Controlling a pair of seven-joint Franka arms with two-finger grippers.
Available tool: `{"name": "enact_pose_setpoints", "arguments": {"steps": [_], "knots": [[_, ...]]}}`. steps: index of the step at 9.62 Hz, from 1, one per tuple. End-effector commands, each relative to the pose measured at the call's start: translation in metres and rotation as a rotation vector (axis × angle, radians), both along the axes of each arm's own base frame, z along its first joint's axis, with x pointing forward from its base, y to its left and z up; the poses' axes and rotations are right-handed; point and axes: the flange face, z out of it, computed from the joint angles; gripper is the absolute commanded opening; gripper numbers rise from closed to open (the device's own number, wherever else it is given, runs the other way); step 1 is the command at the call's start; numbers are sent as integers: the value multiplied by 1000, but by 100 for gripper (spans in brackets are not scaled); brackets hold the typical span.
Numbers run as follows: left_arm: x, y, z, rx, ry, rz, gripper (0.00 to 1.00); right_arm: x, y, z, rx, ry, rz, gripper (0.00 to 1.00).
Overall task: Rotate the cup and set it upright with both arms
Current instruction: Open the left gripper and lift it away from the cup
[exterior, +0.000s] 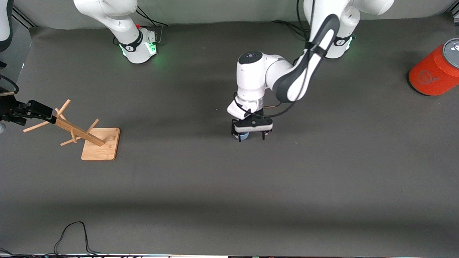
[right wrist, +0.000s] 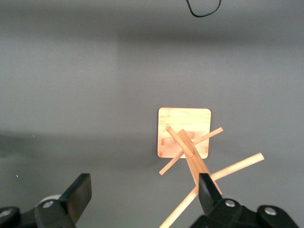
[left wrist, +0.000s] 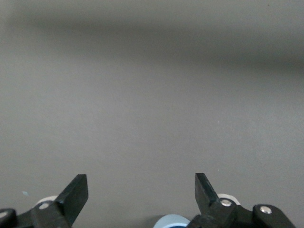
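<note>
The light-blue cup sits on the dark mat near the table's middle, mostly hidden under the left hand. My left gripper is well above it, open. In the left wrist view only the cup's edge shows, close to one finger, between the spread fingers of the left gripper. I cannot tell whether the cup stands or lies. My right gripper hangs over the wooden rack at the right arm's end, open and empty.
A wooden peg rack on a square base stands at the right arm's end; it also shows in the right wrist view. An orange-red cylinder with a grey lid stands on the left arm's side. A black cable loops at the near edge.
</note>
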Motion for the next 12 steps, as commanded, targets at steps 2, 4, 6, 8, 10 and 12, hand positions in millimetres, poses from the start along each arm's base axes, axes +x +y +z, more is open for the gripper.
{"name": "enact_pose_setpoints", "arguments": {"steps": [2,4,6,8,10,12], "knots": [[44,40,52,96,121,-87,100,-2,1,3,-1,0,8,100],[74,94,100,97,219,-118,100,-2,1,3,-1,0,8,100],[87,136,141,142,289,-104,100,-2,1,3,-1,0,8,100],[78,146,156,170,336,-85,100,-2,1,3,-1,0,8,100],[83,187,175,118,377,-39,100,-2,1,3,-1,0,8,100],[81,228,194,82,390,-71,100,-2,1,3,-1,0,8,100]]}}
